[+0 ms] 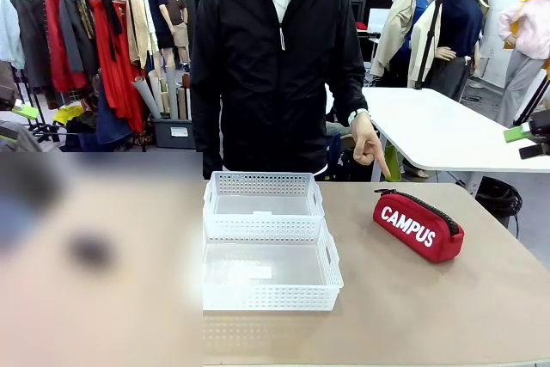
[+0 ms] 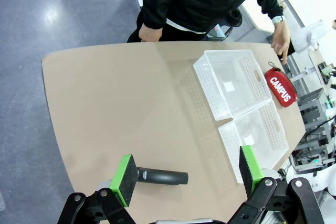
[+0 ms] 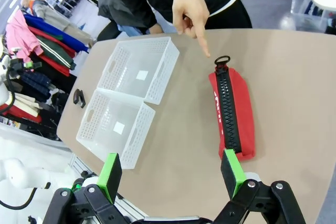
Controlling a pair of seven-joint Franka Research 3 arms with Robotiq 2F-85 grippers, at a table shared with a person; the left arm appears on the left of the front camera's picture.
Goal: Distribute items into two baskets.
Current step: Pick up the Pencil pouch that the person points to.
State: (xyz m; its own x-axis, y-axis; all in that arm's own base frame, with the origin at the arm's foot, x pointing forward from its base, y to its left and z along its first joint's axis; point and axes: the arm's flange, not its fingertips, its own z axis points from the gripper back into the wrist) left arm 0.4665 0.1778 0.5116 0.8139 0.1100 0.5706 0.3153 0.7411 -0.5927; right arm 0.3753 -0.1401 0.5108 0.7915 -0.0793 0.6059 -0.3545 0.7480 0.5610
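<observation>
The desk's (image 1: 412, 298) left half is lost in blur at the front view's lower left. The red pouch (image 1: 418, 226), centre right, reads "CAMPUS"; a hand (image 1: 365, 139) points at it. The baskets (image 1: 271, 296) sit centre, touching. In the left wrist view the stapler (image 2: 160, 176) lies at bottom centre. The jaws of the left gripper (image 2: 188, 174) and right gripper (image 3: 171, 172) gape wide, holding nothing.

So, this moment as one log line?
left gripper: open; right gripper: open; pouch: table, hand pointing; stapler: table; near basket: empty; far basket: empty

left hand (image 2: 186, 162) wide open, right hand (image 3: 170, 163) wide open
</observation>
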